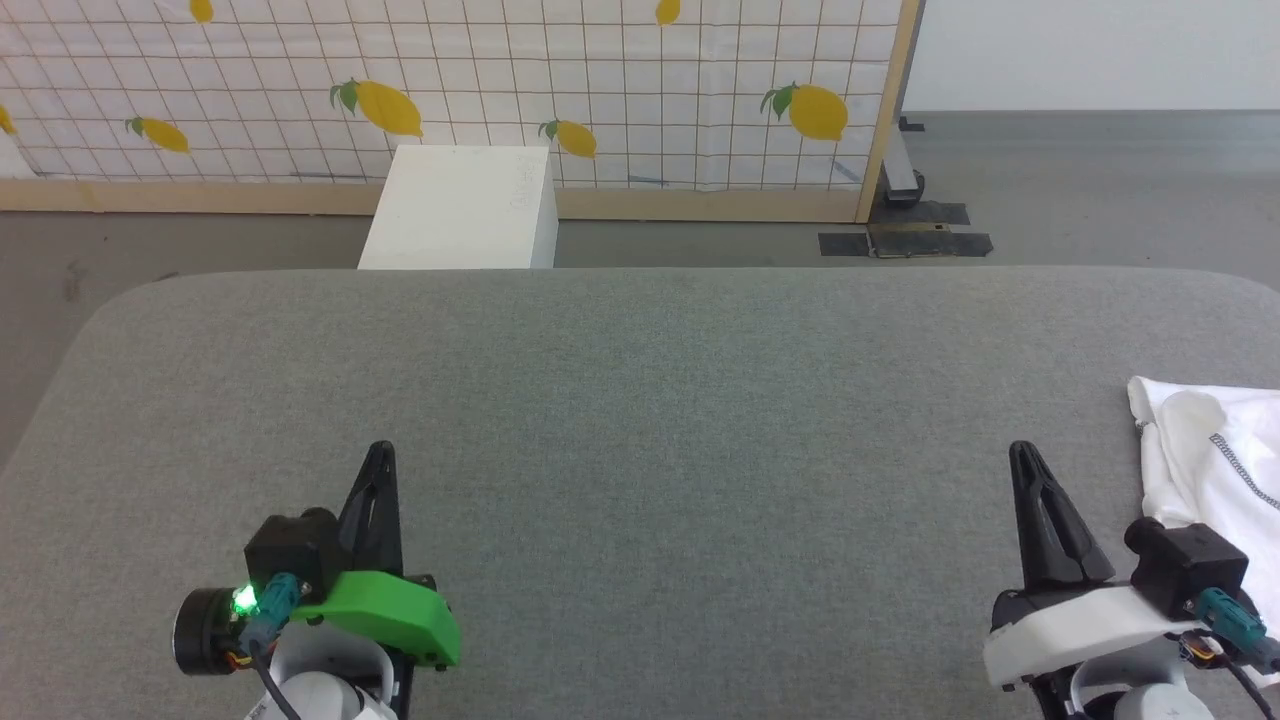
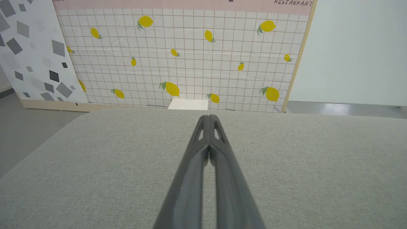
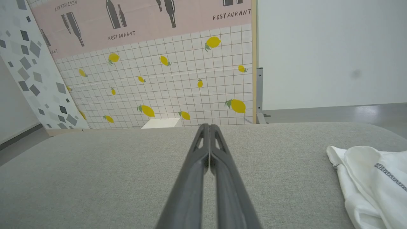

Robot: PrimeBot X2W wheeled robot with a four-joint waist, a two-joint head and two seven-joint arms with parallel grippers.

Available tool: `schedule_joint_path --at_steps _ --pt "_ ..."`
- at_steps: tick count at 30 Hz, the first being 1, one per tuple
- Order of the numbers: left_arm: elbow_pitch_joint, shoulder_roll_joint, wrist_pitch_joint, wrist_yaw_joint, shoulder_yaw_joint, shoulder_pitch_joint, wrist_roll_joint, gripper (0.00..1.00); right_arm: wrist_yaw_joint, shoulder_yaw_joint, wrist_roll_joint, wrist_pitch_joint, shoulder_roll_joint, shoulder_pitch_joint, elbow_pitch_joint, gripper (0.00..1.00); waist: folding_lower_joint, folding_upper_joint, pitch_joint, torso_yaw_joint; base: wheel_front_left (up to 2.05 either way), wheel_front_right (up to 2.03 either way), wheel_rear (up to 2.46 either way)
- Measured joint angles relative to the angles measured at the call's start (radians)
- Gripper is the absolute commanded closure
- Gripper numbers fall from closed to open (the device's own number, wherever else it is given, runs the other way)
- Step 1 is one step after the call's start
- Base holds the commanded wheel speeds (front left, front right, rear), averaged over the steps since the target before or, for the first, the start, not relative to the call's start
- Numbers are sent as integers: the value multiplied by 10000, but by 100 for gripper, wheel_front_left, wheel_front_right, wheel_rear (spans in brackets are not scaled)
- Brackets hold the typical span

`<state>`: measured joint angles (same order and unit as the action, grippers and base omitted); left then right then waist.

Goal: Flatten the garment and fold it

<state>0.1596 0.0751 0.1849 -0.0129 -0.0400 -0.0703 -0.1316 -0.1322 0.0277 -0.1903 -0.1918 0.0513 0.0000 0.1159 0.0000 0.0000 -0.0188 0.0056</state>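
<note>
White cloth, bunched up, and that's all we get of the garment point(image 1: 1210, 465) so far. It sits on the grey fabric table point(image 1: 640, 400), off to the right of the right gripper point(image 1: 1022, 458) and running out past the edge of the head view. A bit of grey zigzag seam shows on it, and what could be a sleeve end or a corner points back toward the gripper.

We're using that right gripper as our reference for everything. The shirt is near it on its right side, apart from it and not touching the fingers. The left gripper point(image 1: 380, 455) is well apart on its left, with a wide stretch of bare table between the two. The white box point(image 1: 460, 205) stands beyond the table's far edge, ahead and to the left.

Both grippers have their fingers pressed together with nothing between them. Both wrist views show the two dark fingers meeting at the tips.

Our read is that nothing's flattened or folded yet, so we're right at the start. The right arm is clearly the nearer one, and the first reach looks like a sideways move to its right, with the fingers opening first. We can't call the shirt's long axis, because too much of it is cut off and crumpled. The visible part runs roughly alongside the gripper's fingers, toward the near edge.
</note>
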Motion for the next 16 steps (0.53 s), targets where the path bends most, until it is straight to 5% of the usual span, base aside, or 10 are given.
schedule_joint_path --at_steps 16 --pt "-268 -42 -313 6 67 98 295 100 0 -44 286 349 0 0 -198 100 0 0 33 -10 0 0 0"
